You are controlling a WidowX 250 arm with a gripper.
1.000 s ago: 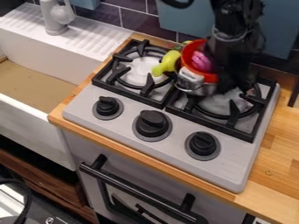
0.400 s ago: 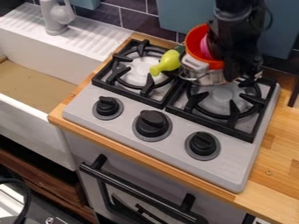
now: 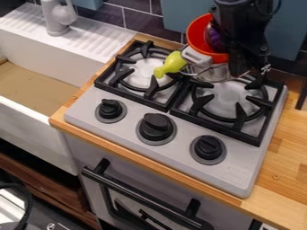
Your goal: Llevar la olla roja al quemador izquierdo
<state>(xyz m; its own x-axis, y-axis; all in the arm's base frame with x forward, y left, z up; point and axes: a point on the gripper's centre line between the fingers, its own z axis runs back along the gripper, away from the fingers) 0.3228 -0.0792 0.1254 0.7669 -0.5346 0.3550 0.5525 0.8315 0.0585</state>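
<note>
Right, there was my black arm [image 3: 240, 27], running down from the top edge, right of centre, with the claw [image 3: 249, 67] over the back of the right burner [image 3: 231, 96]. Was it released or clenched on something? Clenched, though the dark parts ran together there.

And the red pot [image 3: 196, 35], the one that mattered: upper part of the frame, right of centre, up by the back of the stove [image 3: 162, 150], tipped so I could see into it. The arm covered its right side, and the claw had hold of it. Something purple [image 3: 214, 38] showed inside, partly behind the arm. Just below the red came a pale handle [image 3: 196, 55] and a silvery metal body [image 3: 221, 72]; whether those belonged to the red pot, I couldn't make out.

Over on the left burner [image 3: 142, 74], a yellow-green object [image 3: 172, 64] lay slanted across its right side, its fat end close to that pale handle. The red pot was up and to the right of that burner, not centred over it.

Three black knobs lined the stove's front, the wooden desk [image 3: 287, 157] ran along the right, and the white sink [image 3: 45, 49] with its grey faucet [image 3: 57, 20] took the upper left.
</note>
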